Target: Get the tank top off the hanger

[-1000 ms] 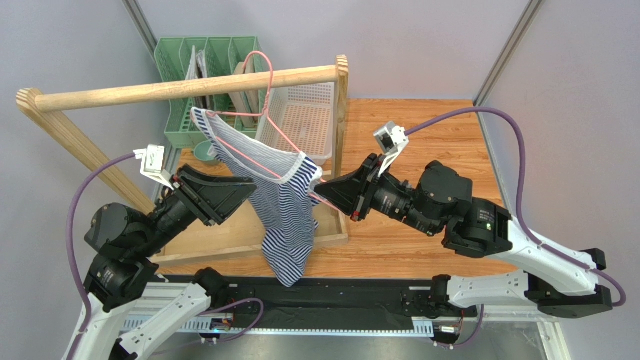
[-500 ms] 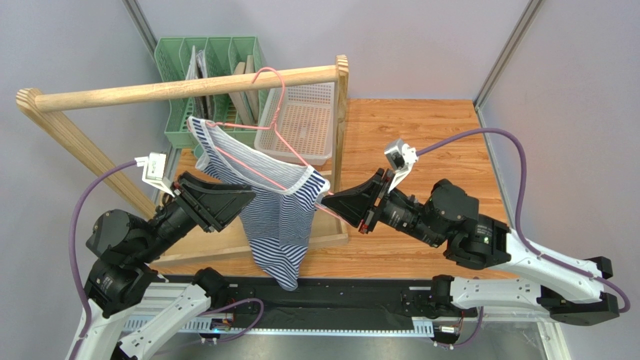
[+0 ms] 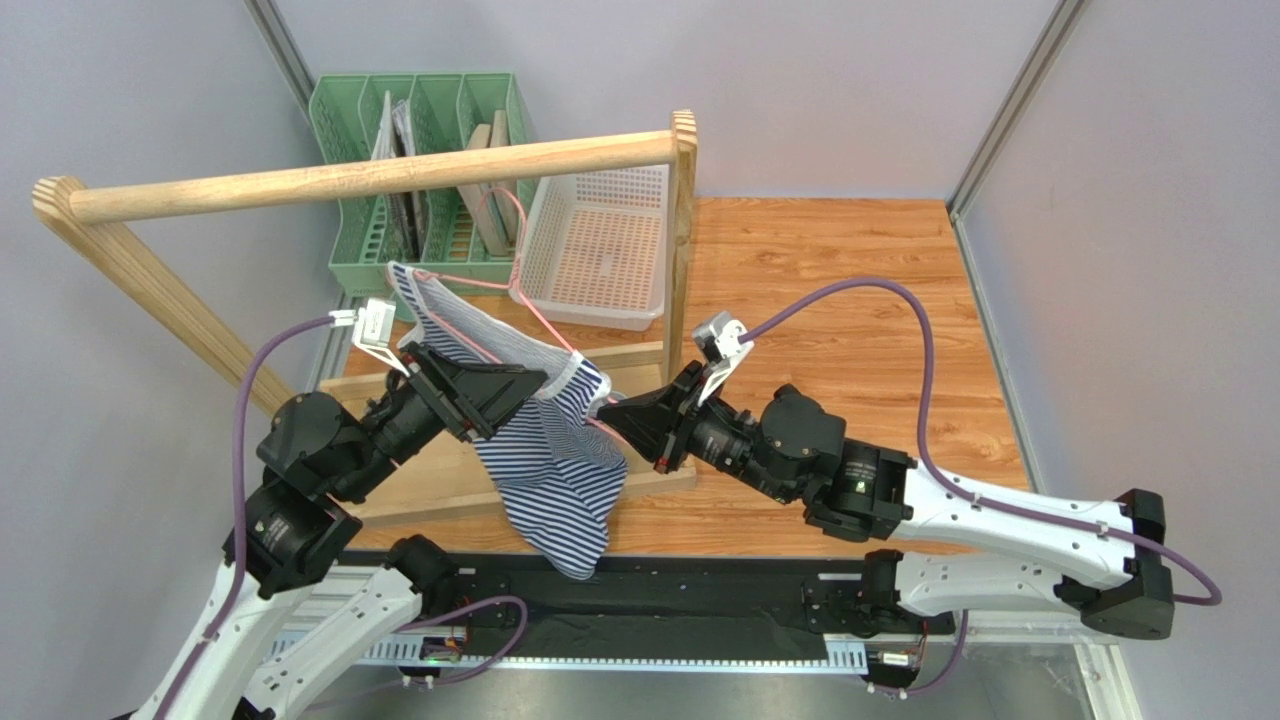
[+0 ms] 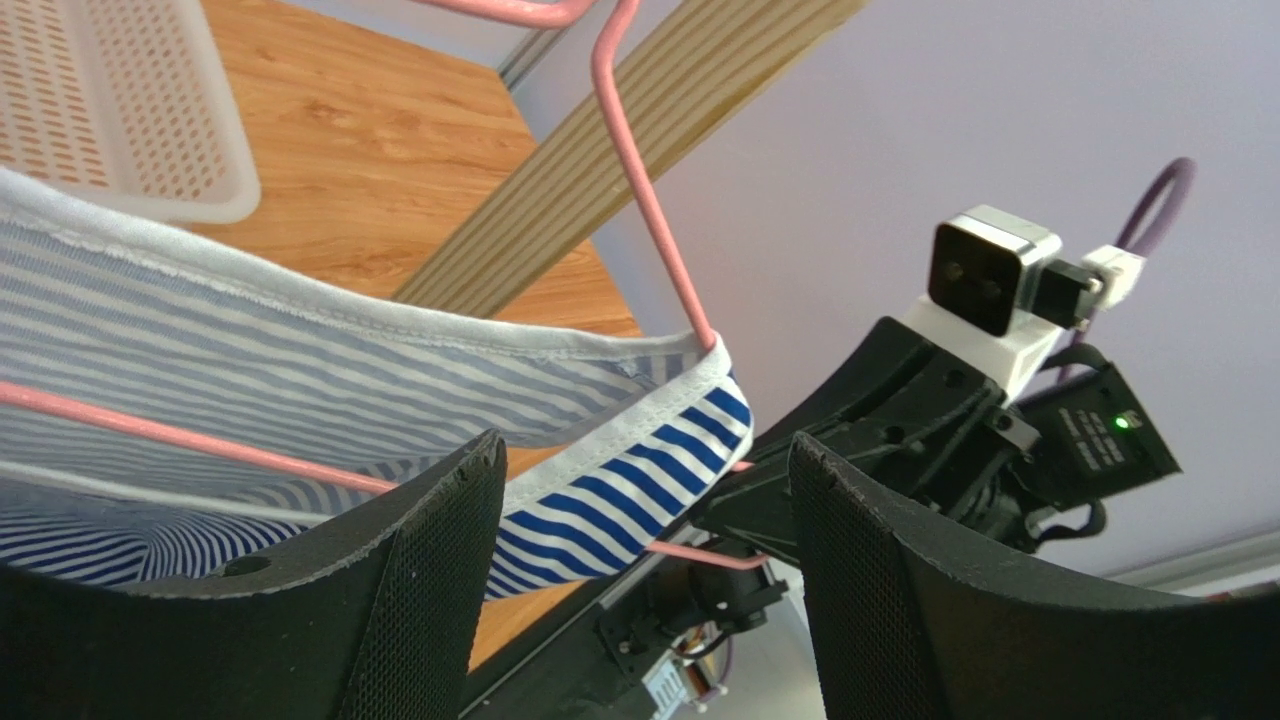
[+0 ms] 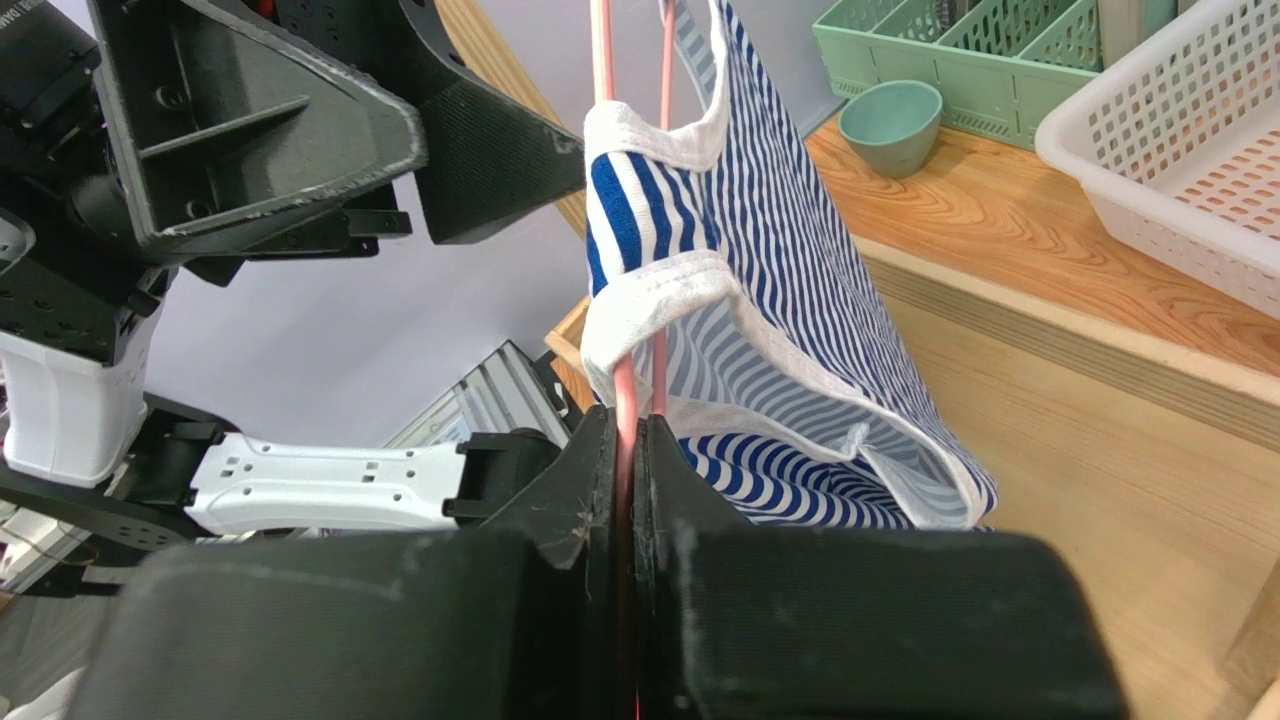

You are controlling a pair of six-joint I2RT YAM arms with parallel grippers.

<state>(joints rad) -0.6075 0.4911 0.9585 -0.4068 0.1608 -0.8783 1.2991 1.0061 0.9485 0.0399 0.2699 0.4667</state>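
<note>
The navy-and-white striped tank top (image 3: 559,468) hangs on the pink wire hanger (image 3: 529,312), which tilts down toward the right below the wooden rail. My right gripper (image 3: 612,416) is shut on the hanger's lower right end; in the right wrist view the pink wire (image 5: 603,90) runs straight into the closed jaws (image 5: 625,438), with the tank top (image 5: 766,240) just above them. My left gripper (image 3: 519,393) is open. In the left wrist view its gripper (image 4: 646,447) has its jaws on either side of the top's white-edged shoulder strap (image 4: 631,480), apart from it. The hanger wire (image 4: 649,225) rises above.
The wooden rail (image 3: 376,173) on its slanted frame stands over a wooden base (image 3: 436,488). A green slotted organizer (image 3: 361,150) and a white mesh basket (image 3: 601,248) sit behind. A teal bowl (image 5: 890,123) rests on the table behind the base. Grey walls close in both sides.
The hanger's hook has dropped from over the rail to below it. Hanger and top came down toward me. Both grippers moved lower; the left one opened wider around the strap.
</note>
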